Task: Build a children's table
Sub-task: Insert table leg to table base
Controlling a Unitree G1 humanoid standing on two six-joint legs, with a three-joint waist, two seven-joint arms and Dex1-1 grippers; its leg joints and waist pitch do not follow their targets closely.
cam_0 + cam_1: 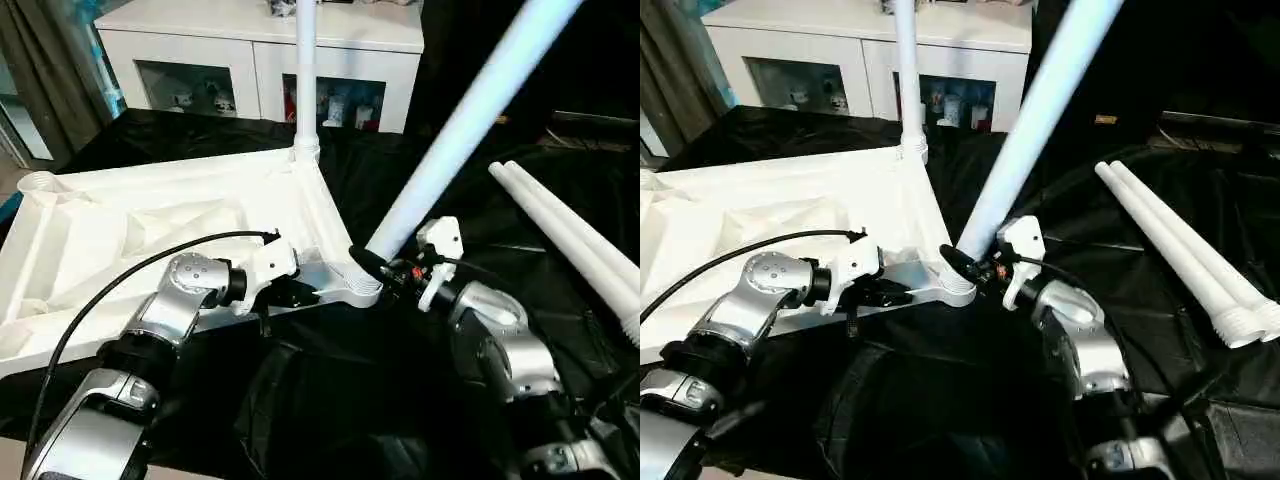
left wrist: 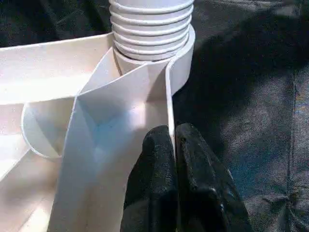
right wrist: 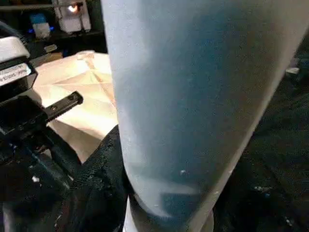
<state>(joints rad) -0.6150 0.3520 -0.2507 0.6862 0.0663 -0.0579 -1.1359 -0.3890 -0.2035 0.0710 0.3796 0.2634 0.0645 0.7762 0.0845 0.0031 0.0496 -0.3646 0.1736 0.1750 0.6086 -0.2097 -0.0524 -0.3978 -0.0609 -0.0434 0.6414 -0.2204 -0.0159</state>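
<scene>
We have the white ribbed plastic table top (image 1: 150, 240) lying underside up on the black cloth, the left gripper (image 2: 174, 145) clenched on its edge wall. The right gripper (image 1: 385, 268) grasps a long white tubular leg (image 1: 470, 120) leaning steeply, its foot in the mouth of the corner socket (image 1: 358, 287). If we push it in tilted, the thread may cross or the top may skid. The small label (image 3: 14, 75) reads, perhaps, as print; we cannot make it out.

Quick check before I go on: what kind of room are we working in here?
Probably a home-like room or a mock-up of one: a white sideboard with small items in glass-fronted compartments stands behind the black-covered work table, and a curtain hangs at the left.
</scene>
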